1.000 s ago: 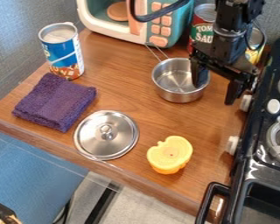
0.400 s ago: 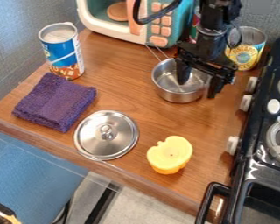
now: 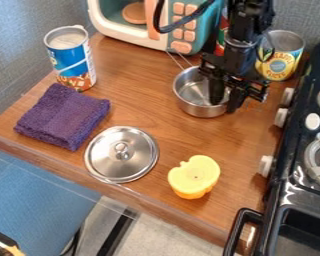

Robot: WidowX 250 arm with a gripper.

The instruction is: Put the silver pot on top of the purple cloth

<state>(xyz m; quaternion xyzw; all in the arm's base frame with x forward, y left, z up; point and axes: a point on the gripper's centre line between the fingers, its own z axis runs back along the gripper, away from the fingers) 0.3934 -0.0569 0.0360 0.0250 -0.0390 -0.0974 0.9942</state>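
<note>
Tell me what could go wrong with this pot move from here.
The tool is closing on the silver pot at the wall nearest the stove, off to one side, so it could tip or twist when lifted. The purple cloth is folded and thick, so the pot may settle tilted if set near its edge. A blue can stands right by the cloth's far corner; the pot or its wire handle might knock it.

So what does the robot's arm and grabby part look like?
The robot arm is black, with chunky, boxy joints. A thick black cable makes a big curve beside it, and a thinner dark one loops near its lower part. The gripper is black too, with a wide crosspiece and two long, narrow fingers.
</note>
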